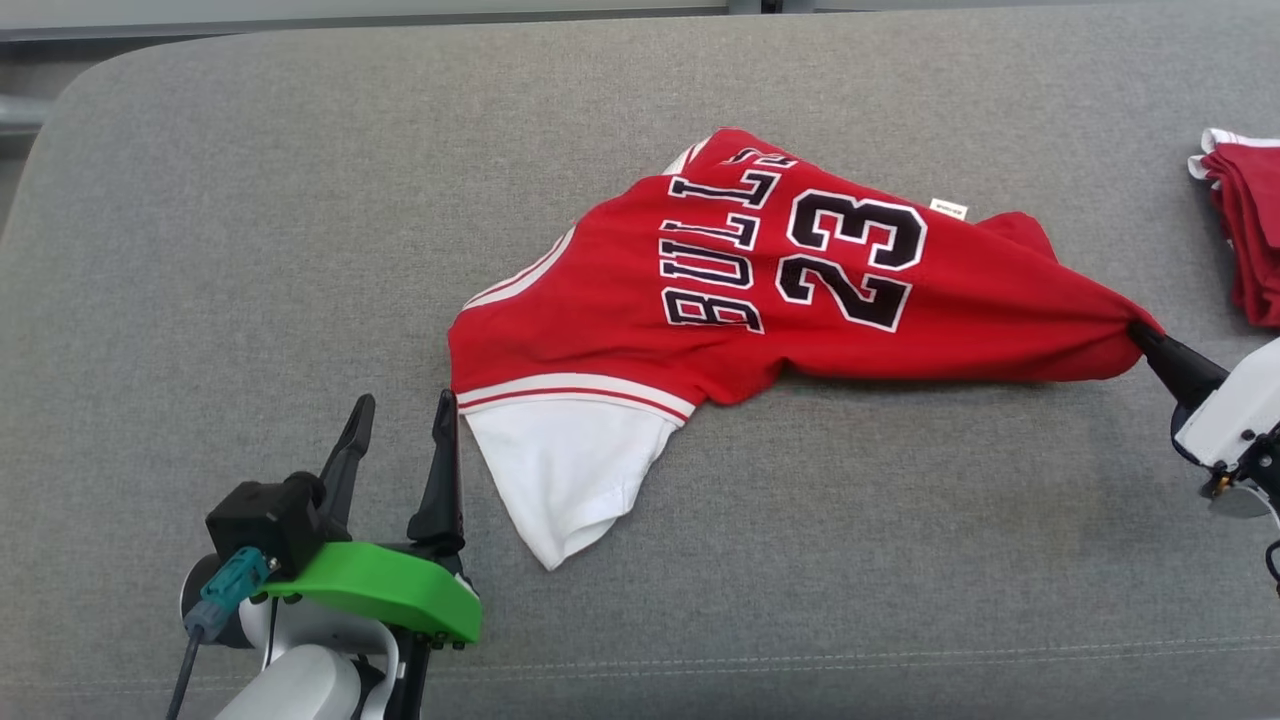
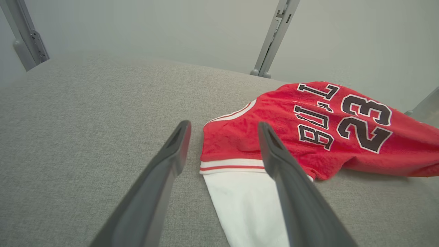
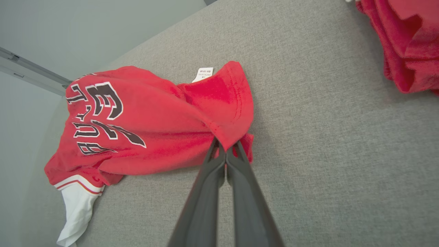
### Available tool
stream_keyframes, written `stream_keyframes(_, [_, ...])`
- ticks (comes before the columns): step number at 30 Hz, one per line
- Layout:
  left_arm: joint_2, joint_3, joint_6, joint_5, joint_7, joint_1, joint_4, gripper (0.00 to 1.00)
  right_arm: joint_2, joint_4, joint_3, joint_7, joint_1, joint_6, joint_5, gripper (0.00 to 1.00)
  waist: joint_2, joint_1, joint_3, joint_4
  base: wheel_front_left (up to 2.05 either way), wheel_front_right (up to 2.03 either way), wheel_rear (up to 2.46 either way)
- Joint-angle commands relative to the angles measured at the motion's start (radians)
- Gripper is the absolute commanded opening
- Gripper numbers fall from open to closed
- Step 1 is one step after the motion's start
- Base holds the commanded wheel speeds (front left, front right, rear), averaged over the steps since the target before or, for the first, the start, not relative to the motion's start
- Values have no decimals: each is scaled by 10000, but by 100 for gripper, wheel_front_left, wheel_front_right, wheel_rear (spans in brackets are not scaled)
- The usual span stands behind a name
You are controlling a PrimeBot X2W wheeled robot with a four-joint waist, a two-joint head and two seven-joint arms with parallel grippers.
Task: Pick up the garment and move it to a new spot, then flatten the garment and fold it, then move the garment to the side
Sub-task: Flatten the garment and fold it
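On the middle of the grey woven-fabric cushion (image 1: pixel 250 200) lies the red short-sleeved jersey (image 1: pixel 620 300), crumpled, its black white-edged lettering "BULLS 23" facing up and reading sideways; its white sleeve (image 1: pixel 570 480) lies flat toward the near left, below a red-and-white striped band; a small white label (image 1: pixel 948 208) shows at the far edge; the jersey's right end is drawn into a narrow gathered point. Right gripper (image 3: pixel 224 151): jaws fully closed, pinching that gathered point of red cloth between its two dark fingers. Left gripper (image 1: pixel 405 400): jaws wide apart, nothing held, fingers pointing away just beside the sleeve's left edge; contact with the cloth cannot be confirmed; a green plastic bracket (image 1: pixel 380 590) sits at this wrist. At the far right, well apart from the jersey, a second red folded cloth with white trim (image 1: pixel 1245 230) rests on the cushion.
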State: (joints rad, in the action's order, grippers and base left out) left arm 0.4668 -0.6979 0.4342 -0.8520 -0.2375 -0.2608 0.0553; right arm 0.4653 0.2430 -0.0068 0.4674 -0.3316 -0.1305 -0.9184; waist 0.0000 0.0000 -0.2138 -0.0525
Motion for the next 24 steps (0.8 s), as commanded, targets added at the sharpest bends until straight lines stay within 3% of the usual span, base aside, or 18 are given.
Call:
stream_keyframes(1, [37, 0, -66, 55, 10, -161, -40, 100, -93, 51, -126, 30, -210, -3, 63, 0, 0, 0, -38, -64, 0, 0, 0])
stream_keyframes(5, [75, 26, -10, 54, 22, -174, -49, 100, -159, 78, -906, 97, -626, -1, 275, 0, 0, 0, 8, -207, 0, 0, 0])
stream_keyframes(11, [94, 93, 70, -69, -23, 97, -36, 100, -263, -1133, -1655, 891, -389, -1, 275, 0, 0, 0, 255, -252, 0, 0, 0])
stream_keyframes(15, [135, 180, 66, -60, -46, 137, 50, 100, -381, -1708, -1772, 1574, -16, -3, 977, 0, 0, 0, 223, -179, 0, 0, 0])
stream_keyframes(20, [108, 141, -14, 31, 4, -179, 123, 100, -877, -838, -1386, 1664, -622, -1, 2076, 0, 0, 0, -83, -105, 0, 0, 0])
stream_keyframes(24, [10, 2, -99, 107, 76, -375, 46, 100, -1224, 664, -893, 983, -1559, -1, 3045, 0, 0, 0, -289, -138, 0, 0, 0])
